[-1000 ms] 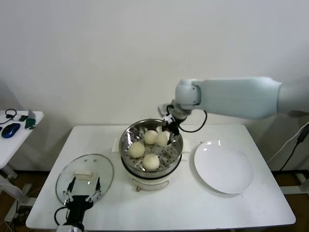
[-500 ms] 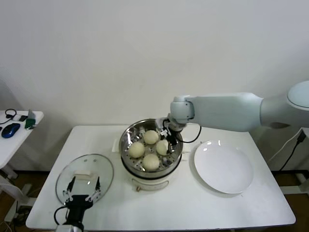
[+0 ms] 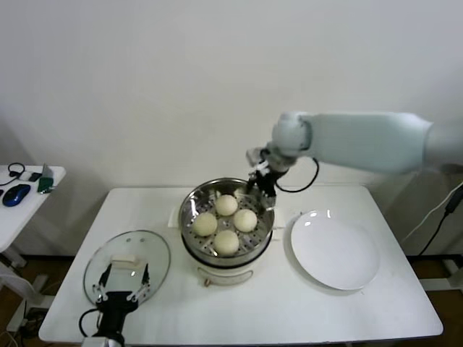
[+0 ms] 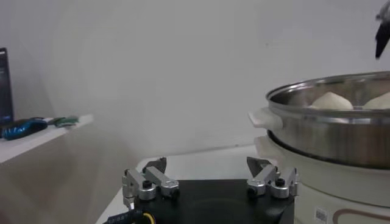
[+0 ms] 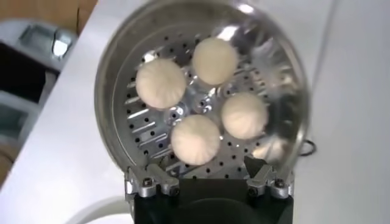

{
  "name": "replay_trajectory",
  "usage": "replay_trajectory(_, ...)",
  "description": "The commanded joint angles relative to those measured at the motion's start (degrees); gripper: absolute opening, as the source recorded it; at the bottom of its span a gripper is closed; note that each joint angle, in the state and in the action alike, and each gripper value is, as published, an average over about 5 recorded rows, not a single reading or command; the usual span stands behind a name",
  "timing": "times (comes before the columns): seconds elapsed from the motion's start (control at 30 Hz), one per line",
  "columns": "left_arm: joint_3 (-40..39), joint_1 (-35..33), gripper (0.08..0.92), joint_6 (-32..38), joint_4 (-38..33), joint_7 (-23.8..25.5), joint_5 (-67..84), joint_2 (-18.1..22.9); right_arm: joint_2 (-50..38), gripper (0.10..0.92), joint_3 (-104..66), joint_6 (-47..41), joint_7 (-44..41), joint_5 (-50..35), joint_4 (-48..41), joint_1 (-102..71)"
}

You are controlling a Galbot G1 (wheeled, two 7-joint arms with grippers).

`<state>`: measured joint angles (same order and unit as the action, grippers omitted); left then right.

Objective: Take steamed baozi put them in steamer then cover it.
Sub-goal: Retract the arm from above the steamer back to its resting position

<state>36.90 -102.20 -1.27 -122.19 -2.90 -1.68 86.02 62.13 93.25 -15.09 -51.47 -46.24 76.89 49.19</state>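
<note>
Glass comes first at the bottom left of the head view: the cover (image 3: 127, 267) lies flat on the white table (image 3: 289, 303), cream bar handle up, well apart from the pot. The left gripper (image 3: 121, 288) points level, well above its near edge, jaws spread wide with nothing between them; the left wrist view shows the two fingertips (image 4: 149, 182) parted and bare.

Further in, at the middle of the frame, stands the steamer (image 3: 227, 228), shiny steel on a white base. Four steamed baozi (image 3: 226, 241) sit close together on its perforated tray, and the right wrist view shows all four buns (image 5: 195, 137) resting on the holes, none held. To the right of the pot, just beside it, lies a white plate (image 3: 335, 251).

Past the pot's far rim, the right gripper (image 3: 262, 181) hovers above the steel edge, jaws apart and holding nothing, its pale arm reaching in from the right edge of the frame.

At the far left, a side table (image 3: 25, 206) carries a blue mouse (image 3: 16, 194).
</note>
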Motion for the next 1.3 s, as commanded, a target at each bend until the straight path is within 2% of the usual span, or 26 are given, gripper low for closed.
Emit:
replay_trajectory(0.03, 0.0, 0.4, 0.823, 0.1, -0.4, -0.1, -0.4, 0.0, -15.1, 0.823, -26.9, -3.6, 28.7, -6.9, 2.0, -13.0)
replay_trajectory(0.3, 0.7, 0.8, 0.823, 0.4, -0.7, 0.0, -1.2, -0.2, -25.2, 0.823, -60.3, -3.2, 46.8, -0.6, 7.9, -42.8)
replay_trajectory(0.47, 1.1, 1.1, 0.823, 1.2, -0.8, -0.5, -1.2, -0.5, -32.2, 0.823, -72.9, 1.7, 50.3, 4.1, 12.4, -60.9)
replay_trajectory(0.6, 1.0, 1.8, 0.823, 2.2, -0.7, -1.0, -2.1, -0.3, -33.0, 0.823, -90.5, 6.3, 51.2, 7.8, 15.6, -80.9)
replay_trajectory(0.73, 1.1, 2.5, 0.823, 2.4, -0.5, -1.0, -4.2, -0.1, -29.3, 0.823, -109.7, 10.3, 50.5, 10.4, 19.3, -101.5)
replay_trajectory(0.9, 0.9, 3.0, 0.823, 2.6, -0.3, -1.2, -6.3, 0.2, -20.4, 0.823, -126.3, 16.9, 47.4, 13.3, 22.5, -120.9)
replay_trajectory(1.17, 1.3, 4.1, 0.823, 2.9, 0.6, -1.9, -10.1, -0.6, -5.5, 0.823, -131.2, 27.6, 45.6, 19.6, 26.0, -137.2)
replay_trajectory(1.3, 1.8, 3.9, 0.823, 3.8, 0.4, -4.3, -15.8, -1.3, 1.0, 0.823, -130.6, 30.1, 45.7, 21.4, 27.5, -141.3)
